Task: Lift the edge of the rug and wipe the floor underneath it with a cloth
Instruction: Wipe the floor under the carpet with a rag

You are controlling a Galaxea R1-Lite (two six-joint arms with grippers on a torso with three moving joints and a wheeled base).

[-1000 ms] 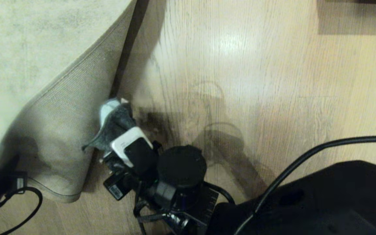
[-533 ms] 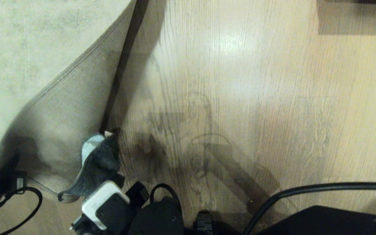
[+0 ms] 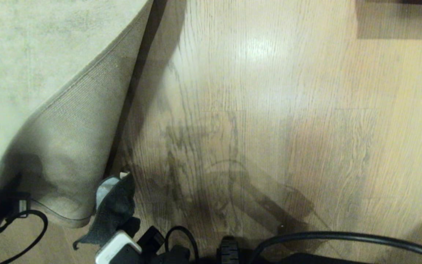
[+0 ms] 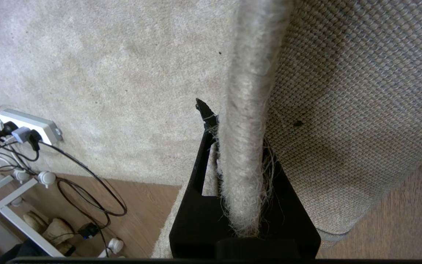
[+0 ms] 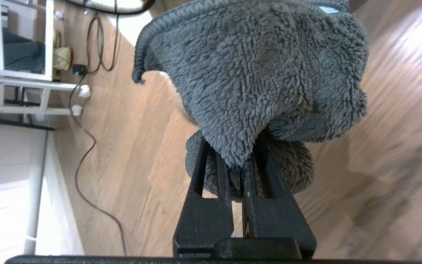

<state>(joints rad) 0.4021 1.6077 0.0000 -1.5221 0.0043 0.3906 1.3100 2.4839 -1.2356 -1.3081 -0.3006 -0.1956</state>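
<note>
The left hand (image 4: 233, 161) is clamped on the rug edge (image 4: 245, 121), holding it up at the near left with its tan backing showing, while the right hand (image 5: 238, 161) grips the cloth (image 3: 112, 209) against the floor (image 3: 269, 128) just beside that raised corner.

A pale grey-beige rug edge (image 3: 68, 146) was folded up, showing woven tan backing. A dark grey fluffy cloth (image 3: 114, 205) lay bunched against light wood-grain floor (image 3: 269, 110) just beside the raised corner.
</note>
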